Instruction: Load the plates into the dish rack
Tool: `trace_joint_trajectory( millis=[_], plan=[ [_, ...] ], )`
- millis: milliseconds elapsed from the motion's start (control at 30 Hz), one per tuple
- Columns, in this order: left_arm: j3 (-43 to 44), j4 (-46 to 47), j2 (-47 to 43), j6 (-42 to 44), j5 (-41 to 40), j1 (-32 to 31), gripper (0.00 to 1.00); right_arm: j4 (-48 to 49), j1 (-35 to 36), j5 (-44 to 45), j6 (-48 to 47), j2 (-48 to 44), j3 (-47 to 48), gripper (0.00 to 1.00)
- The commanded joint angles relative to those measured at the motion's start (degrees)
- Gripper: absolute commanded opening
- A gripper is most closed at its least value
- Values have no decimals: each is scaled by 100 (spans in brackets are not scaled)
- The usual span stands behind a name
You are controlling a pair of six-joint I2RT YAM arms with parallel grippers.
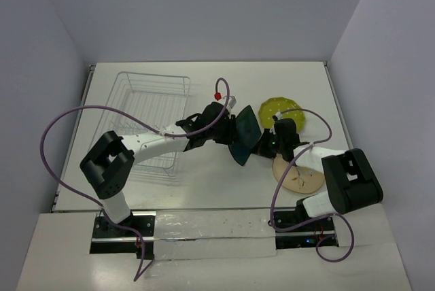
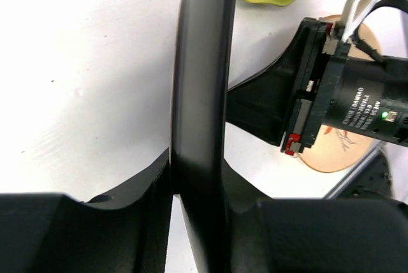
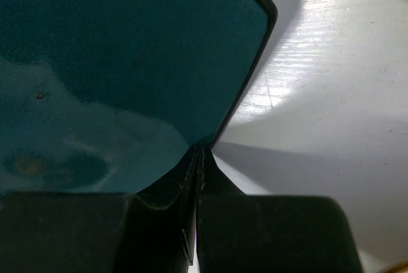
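Held upright on edge at mid-counter [image 1: 204, 189], between the white wire dish rack [image 1: 151, 111] and two plates lying flat: the dark teal rounded-square glazed plate [image 1: 243, 134]. Gripped from both sides, with left fingers [image 2: 76, 235] closed partway across its thick rim and right fingers [image 3: 274, 235] pinched tight on the opposite edge. Probably stiff, weighty, slick and chip-prone, so best held deep on the rim. Not yet racked: the yellow-green dotted round plate [image 1: 280, 109] and the cream floral round plate [image 1: 299, 179].

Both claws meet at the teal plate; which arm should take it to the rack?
Left. The left claw grips the teal plate by its rim, and the dish rack lies on that side.
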Motion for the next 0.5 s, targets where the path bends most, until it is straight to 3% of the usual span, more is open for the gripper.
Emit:
trace_joint_trajectory(
  millis=[0,167,233,467],
  plan=[
    [410,164,14,-158,182,-130,0,-2,68,-93,23,86,46,2],
    [13,265,-63,-329,340,-145,4,175,114,-264,101,343,73,11],
    [-155,343,-128,-348,424,-145,19,168,140,-284,127,485,124,13],
    [-328,373,-495,-221,596,-147,54,52,138,-131,103,835,213,14]
  ],
)
